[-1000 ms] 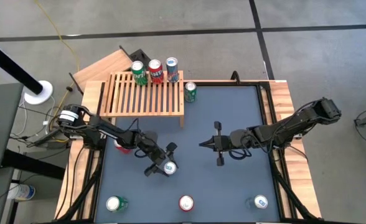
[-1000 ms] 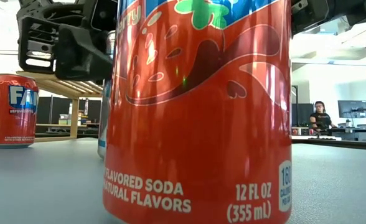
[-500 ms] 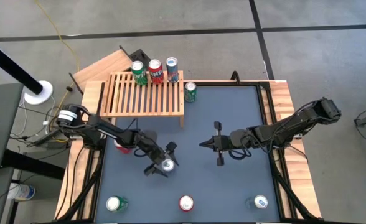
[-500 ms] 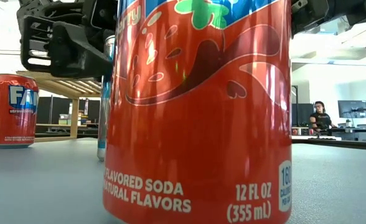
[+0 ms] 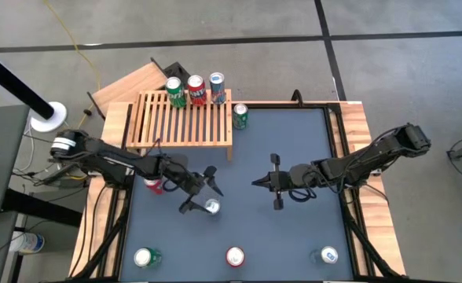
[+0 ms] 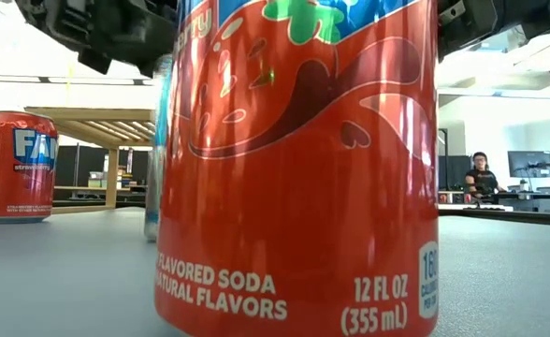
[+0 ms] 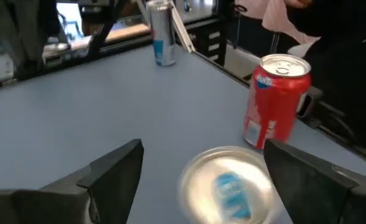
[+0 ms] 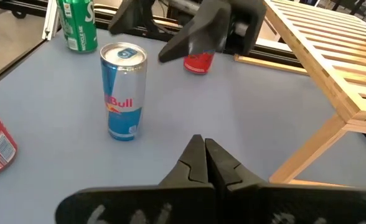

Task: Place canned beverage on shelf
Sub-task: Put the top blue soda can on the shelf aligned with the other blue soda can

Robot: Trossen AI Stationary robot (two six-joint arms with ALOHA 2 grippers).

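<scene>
The floor [image 5: 388,71] around the table is grey, with dark lines crossing it. A yellow cable [image 5: 78,43] lies there. Far back, a person [image 6: 482,176] sits at what may be a desk, under bright light.

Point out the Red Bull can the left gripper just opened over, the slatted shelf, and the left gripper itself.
Red Bull can [image 8: 123,93], right wrist view, middle of its blue and silver side.
Shelf [image 5: 182,119], high view, bare slats at its centre.
Left gripper [image 5: 205,189], high view, midway between its open fingertips, next to the can's top.
</scene>
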